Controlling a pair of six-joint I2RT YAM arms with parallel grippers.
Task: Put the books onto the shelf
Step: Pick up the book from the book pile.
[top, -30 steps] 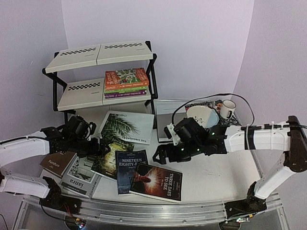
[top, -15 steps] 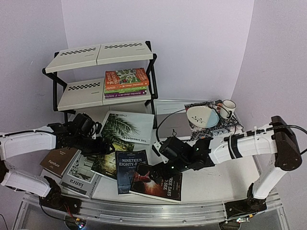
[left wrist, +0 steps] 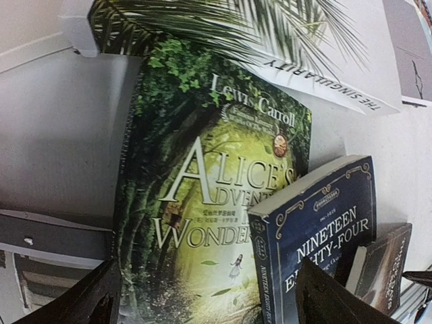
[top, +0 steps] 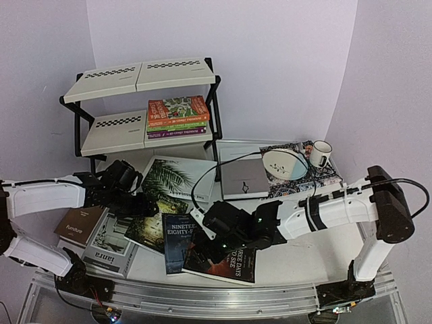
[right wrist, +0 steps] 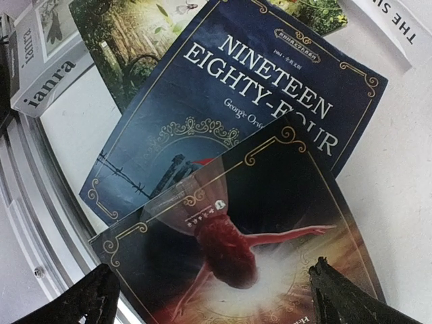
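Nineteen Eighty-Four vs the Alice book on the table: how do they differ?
Cover: Nineteen Eighty-Four is dark blue with gold ornamental borders; Alice shows a green forest.
Stacking: Nineteen Eighty-Four overlaps Alice's corner, so Alice is the lower one.
Covered by: Three Days to See lies on Nineteen Eighty-Four, not on Alice.
Shared: both lie flat, face up on the table, not on the shelf.

- The shelf, black frame, cream tiers, stands far left; a colourful stack lies on its lower tier.
- Flat, overlapping, near left: palm-leaf book, green novel, blue novel.
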